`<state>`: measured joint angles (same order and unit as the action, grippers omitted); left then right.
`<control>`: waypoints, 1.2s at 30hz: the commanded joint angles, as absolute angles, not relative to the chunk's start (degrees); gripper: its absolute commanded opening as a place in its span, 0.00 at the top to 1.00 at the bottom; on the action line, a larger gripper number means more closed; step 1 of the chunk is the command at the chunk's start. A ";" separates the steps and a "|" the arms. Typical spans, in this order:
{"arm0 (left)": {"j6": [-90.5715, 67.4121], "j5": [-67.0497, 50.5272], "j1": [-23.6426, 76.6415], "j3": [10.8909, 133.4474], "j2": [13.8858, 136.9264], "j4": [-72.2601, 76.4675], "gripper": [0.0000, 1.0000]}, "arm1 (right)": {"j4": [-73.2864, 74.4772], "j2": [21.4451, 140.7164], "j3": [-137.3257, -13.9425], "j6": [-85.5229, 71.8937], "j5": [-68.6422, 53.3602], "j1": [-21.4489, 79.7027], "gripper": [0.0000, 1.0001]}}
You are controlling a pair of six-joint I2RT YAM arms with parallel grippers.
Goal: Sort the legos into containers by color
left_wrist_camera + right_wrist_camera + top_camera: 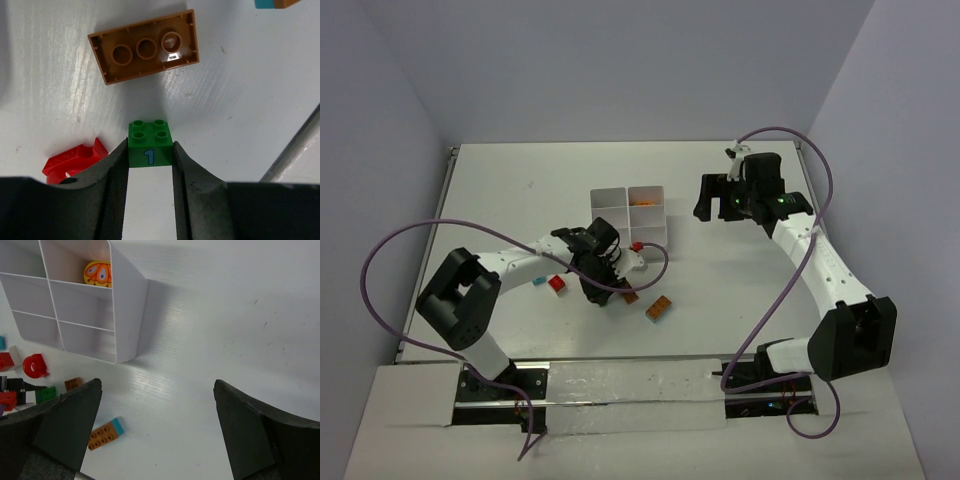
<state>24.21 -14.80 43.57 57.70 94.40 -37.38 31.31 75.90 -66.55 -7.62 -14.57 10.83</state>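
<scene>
Brown brick (145,47) just ahead of left pincer (150,151)

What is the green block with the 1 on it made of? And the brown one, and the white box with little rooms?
The green block looks like hard plastic: smooth, slightly glossy, with moulded studs. The brown block seems the same plastic, shiny; flipped over, it shows hollow round tubes. The white box is probably thin plastic, with smooth walls and a soft sheen.
</scene>
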 commanded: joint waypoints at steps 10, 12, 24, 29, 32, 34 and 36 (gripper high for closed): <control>-9.78 2.17 41.03 82.11 85.36 -34.16 1.00 | 30.34 76.21 -69.27 -9.96 -11.08 10.46 0.00; -13.59 8.08 40.86 85.81 87.78 -35.01 1.00 | 30.49 76.29 -69.35 -10.10 -10.98 10.46 0.00; -26.23 17.35 34.94 101.63 104.71 -41.61 1.00 | 30.06 75.06 -68.73 -10.07 -10.37 10.46 0.00; -26.37 17.56 34.52 102.70 106.90 -41.27 0.95 | 29.56 74.62 -67.92 -10.02 -10.31 10.46 0.00; -26.61 16.40 34.06 103.03 108.33 -41.71 0.90 | 29.64 74.73 -67.90 -10.02 -10.37 10.46 0.00; -26.59 15.27 33.90 103.18 109.36 -42.18 0.85 | 29.79 74.77 -68.14 -9.85 -10.37 10.46 0.00; -26.32 14.40 33.90 103.29 109.92 -42.30 0.82 | 29.92 74.81 -68.33 -9.84 -10.26 10.46 0.00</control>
